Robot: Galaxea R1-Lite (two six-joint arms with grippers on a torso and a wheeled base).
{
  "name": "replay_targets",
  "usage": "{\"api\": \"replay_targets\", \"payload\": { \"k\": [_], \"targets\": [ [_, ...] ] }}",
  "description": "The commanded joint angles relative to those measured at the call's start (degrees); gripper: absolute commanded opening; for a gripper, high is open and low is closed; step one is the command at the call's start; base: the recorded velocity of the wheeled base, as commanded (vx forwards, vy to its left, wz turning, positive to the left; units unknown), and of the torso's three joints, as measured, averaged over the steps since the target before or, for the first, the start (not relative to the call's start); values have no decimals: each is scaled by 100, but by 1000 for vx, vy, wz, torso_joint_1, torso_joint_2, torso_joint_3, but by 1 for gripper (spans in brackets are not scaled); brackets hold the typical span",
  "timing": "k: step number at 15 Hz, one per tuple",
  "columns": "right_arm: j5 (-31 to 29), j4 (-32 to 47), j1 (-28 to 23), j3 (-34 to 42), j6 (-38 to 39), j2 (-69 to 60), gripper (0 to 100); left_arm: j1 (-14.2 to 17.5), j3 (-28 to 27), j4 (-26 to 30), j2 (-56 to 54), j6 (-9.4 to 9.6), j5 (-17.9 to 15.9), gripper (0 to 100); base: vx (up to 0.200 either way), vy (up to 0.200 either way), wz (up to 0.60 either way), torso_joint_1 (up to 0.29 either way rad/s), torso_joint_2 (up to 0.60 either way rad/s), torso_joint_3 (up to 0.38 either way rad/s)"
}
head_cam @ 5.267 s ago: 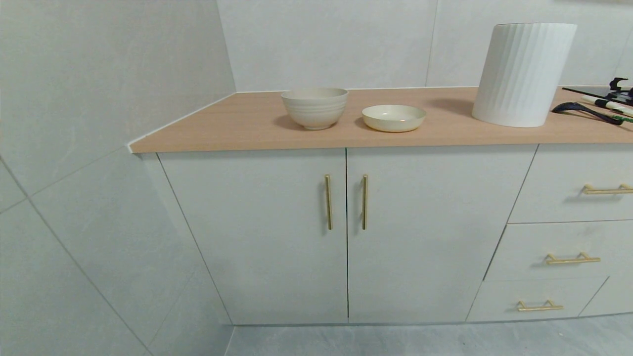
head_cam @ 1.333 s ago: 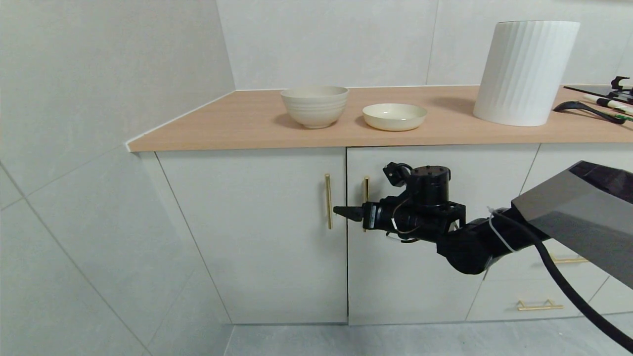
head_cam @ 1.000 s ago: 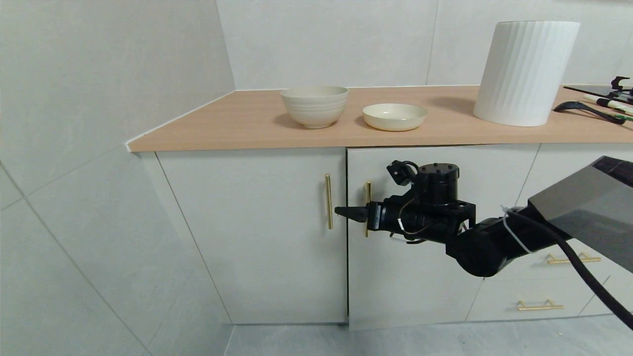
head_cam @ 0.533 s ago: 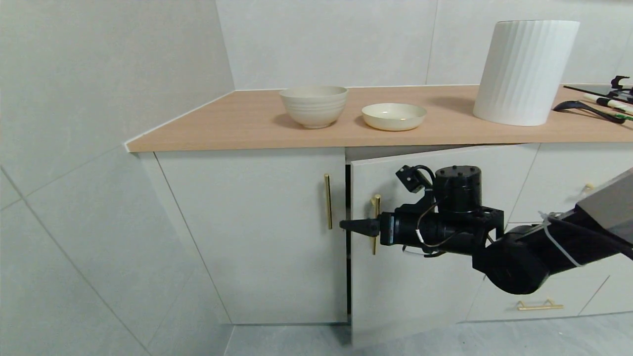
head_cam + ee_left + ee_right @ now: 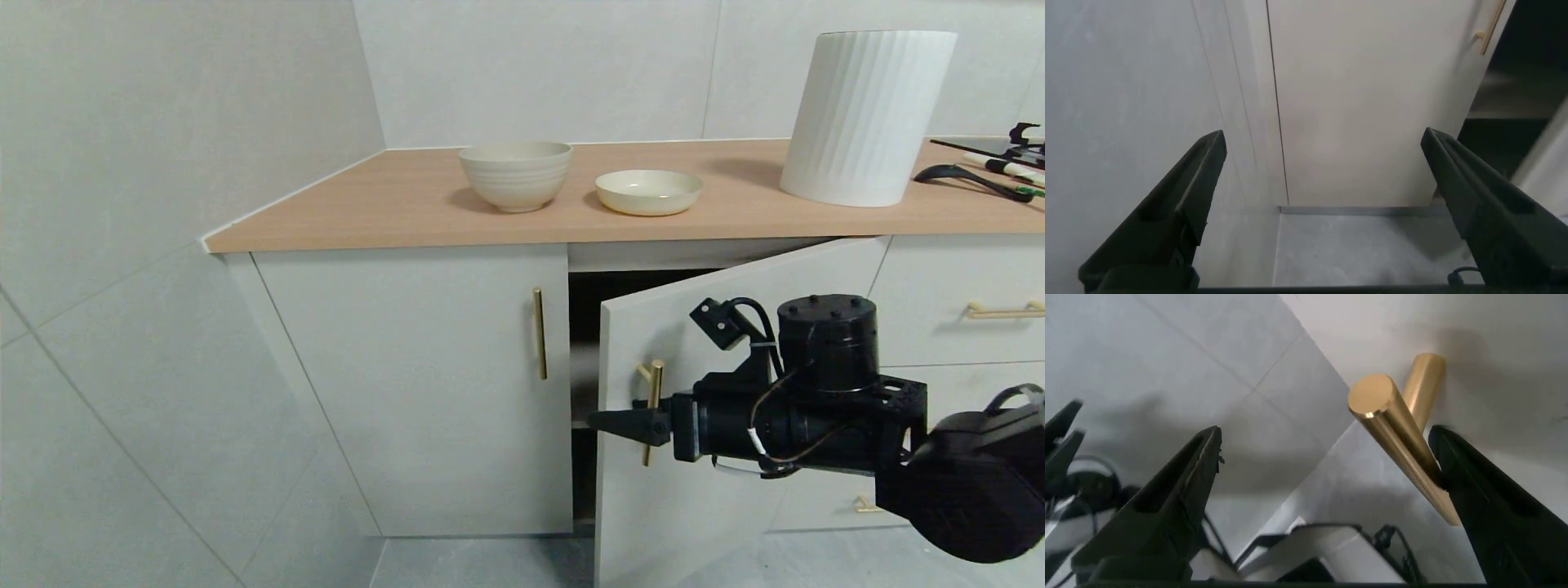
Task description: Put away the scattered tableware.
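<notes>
Under the counter (image 5: 392,214), the right door (image 5: 653,327) now stands swung well out, where a second ago it was only cracked and a few seconds back both doors were shut with no arm near them. The right gripper (image 5: 612,421) has drawn it open by the handle (image 5: 653,384). From the wrist view its fingers are spread wide, not clamped: the brass bar sits between them, pressed against one finger, so it is hooked rather than pinched. The arm has pulled back toward the robot as the door came round.

The left door (image 5: 408,384) under the counter is shut as before. The left gripper (image 5: 1323,139) is held level, well back from it, fingers wide apart and holding nothing.

On the counter the tableware has not moved. The bowl (image 5: 514,174) stands above the left door, and the dish (image 5: 649,191) lies just beside it, above the opened gap. A tall white ribbed vessel (image 5: 865,114) stands farther along the counter, with some dark utensils (image 5: 971,175) at its far end.

The gap below the counter is dark, with what looks like a pale shelf inside. To my eye this means the storing place is nearly ready and nothing has yet been put away. The door probably wants a little more swing, then the hook must slip off the bar cleanly before either arm goes up for the bowl or dish.
</notes>
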Motion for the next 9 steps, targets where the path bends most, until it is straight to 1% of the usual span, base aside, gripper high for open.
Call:
{"api": "replay_targets", "payload": {
  "k": [1, 3, 4, 5, 6, 7, 8, 9],
  "targets": [
    [135, -47, 140, 398, -14, -410, 100, 1, 0, -1, 8, 0, 4, 100, 0, 0, 0, 0, 0, 0],
    [143, -47, 149, 416, -23, -410, 100, 1, 0, -1, 8, 62, -5, 100, 0, 0, 0, 0, 0, 0],
    [135, -47, 149, 416, -14, -410, 100, 1, 0, -10, -1, 53, 48, 100, 0, 0, 0, 0, 0, 0],
    [135, -47, 149, 425, -14, -419, 100, 1, 0, -37, -1, 70, 188, 100, 0, 0, 0, 0, 0, 0],
    [135, -47, 149, 451, -14, -419, 100, 1, -62, -116, -1, 70, 215, 100, 0, 0, 0, 0, 0, 0],
    [143, -47, 157, 477, -14, -410, 100, 1, -167, -168, 8, 79, 153, 100, 0, 0, 0, 0, 0, 0],
    [143, -47, 219, 486, -14, -410, 100, 1, -483, -19, 34, 79, -260, 100, 0, 0, 0, 0, 0, 0],
    [135, -47, 245, 486, -23, -419, 100, -25, -782, 289, 157, 79, -884, 100, 0, 0, 0, 0, 0, 0]
  ]
}}
